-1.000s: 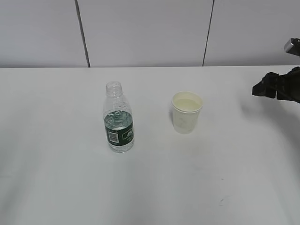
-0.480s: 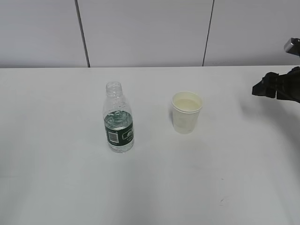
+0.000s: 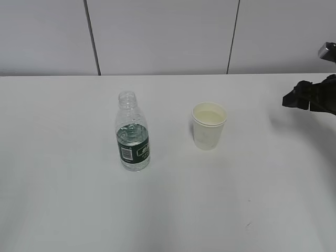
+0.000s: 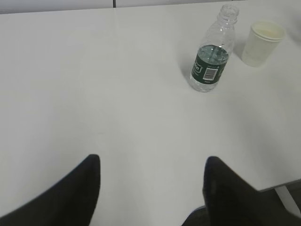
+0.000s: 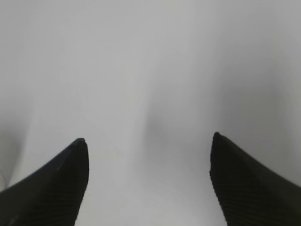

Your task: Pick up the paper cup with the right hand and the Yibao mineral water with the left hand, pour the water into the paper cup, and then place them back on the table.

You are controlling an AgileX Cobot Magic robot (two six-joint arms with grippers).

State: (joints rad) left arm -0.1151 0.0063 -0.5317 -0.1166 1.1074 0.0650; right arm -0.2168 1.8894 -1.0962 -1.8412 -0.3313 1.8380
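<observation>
The bottle [image 3: 132, 134] and the cup [image 3: 209, 125] were stood upright and apart on the table [image 3: 63, 199] — free for separate grasps — while both hands' fingers [image 4: 89, 188] were spread wide and empty, well apart from either.

Readable text: none | Yibao mineral water bottle [image 3: 132, 136]: dark green label band carries white print and a white barcode patch (characters and digits too small and blurred to make out in either view) | paper cup [image 3: 209, 125]: plain, no legible marking
</observation>
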